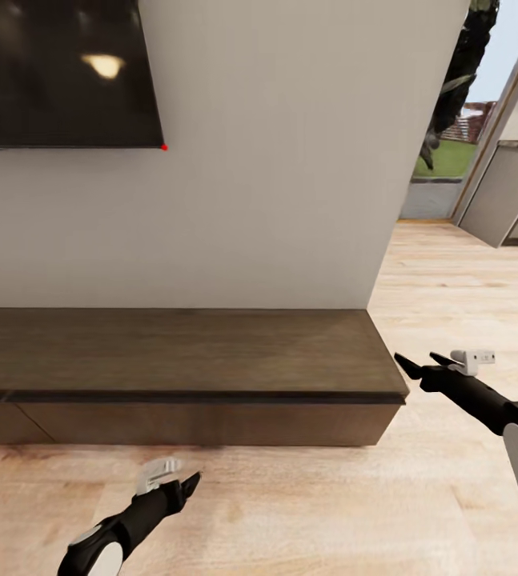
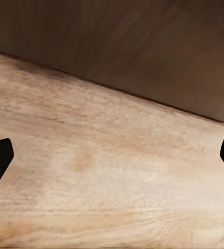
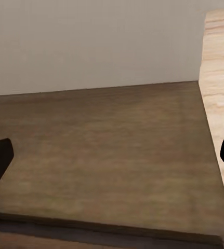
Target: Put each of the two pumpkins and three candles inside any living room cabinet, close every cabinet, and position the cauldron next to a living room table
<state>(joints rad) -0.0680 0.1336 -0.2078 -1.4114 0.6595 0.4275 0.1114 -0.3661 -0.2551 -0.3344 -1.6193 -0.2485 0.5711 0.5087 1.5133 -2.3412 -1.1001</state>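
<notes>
Dark-brown cabinet (image 1: 178,352) across mid-frame of the head view, against the white wall (image 1: 291,160), drawer fronts flush shut, top bare. Left gripper (image 1: 180,482) at lower left over the wood floor (image 1: 307,512), jaws spread wide, empty. Right gripper (image 1: 419,366) at right, beside the cabinet's end, jaws wide, empty. Black TV (image 1: 58,72) at upper left

I can't read any text, label, brand, number or sign here: the cabinet (image 1: 178,352), the dark television (image 1: 58,72), the wall (image 1: 291,160) and the floor (image 1: 451,272) carry no lettering.
</notes>
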